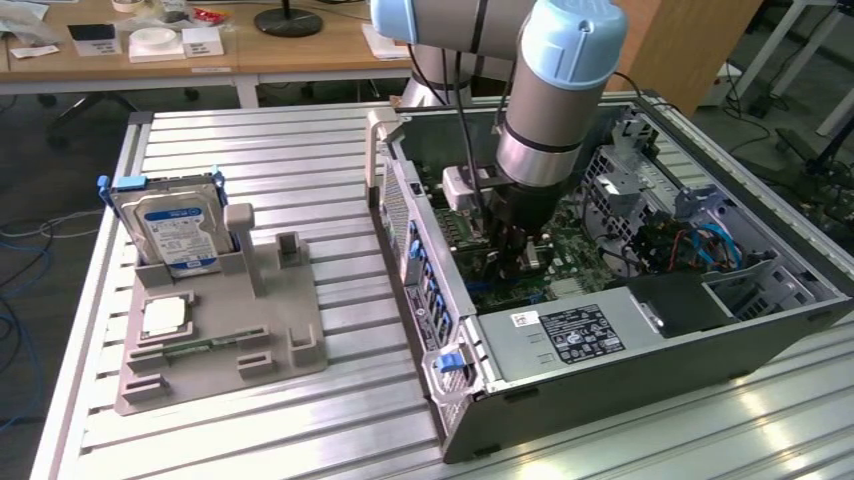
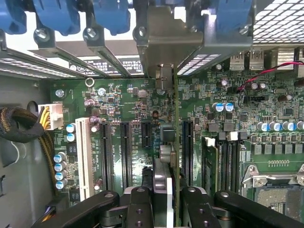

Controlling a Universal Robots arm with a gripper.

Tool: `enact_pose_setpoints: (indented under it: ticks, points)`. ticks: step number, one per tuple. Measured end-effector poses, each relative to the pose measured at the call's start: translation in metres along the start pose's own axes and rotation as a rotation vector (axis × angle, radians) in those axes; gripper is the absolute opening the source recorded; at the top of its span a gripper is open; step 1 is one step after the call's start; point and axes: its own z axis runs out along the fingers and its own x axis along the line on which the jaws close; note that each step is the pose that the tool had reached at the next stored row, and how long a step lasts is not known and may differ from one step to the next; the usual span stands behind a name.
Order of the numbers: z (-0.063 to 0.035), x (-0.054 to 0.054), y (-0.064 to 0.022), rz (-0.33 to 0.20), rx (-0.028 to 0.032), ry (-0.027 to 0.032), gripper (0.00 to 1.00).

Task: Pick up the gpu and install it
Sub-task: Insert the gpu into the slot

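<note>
exterior: grey open computer case [image 1: 641, 330] on slatted table | wrist: green motherboard [image 2: 142, 109] with black slots | black gripper [image 2: 164, 202] pinching thin dark edge-on gpu card [image 2: 175, 142], held upright above motherboard

The arm [image 1: 554, 100] points straight down, jaws clamped partly closed.

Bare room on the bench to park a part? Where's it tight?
Free: ribbed bench top behind the grey parts holder, and the front strip between holder and open PC case. Tight: inside the case, where the gripper holds the gpu over the motherboard slots.
</note>
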Motion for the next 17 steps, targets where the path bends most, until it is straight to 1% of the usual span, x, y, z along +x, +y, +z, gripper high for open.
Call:
enact_pose_setpoints:
  ticks: [3, 17]
  points:
    - [-0.0001, -0.0020, 0.0000, -0.003, -0.0002, 0.0001, 0.28]
    - [0.0012, -0.0021, 0.0001, -0.003, -0.0002, 0.0001, 0.28]
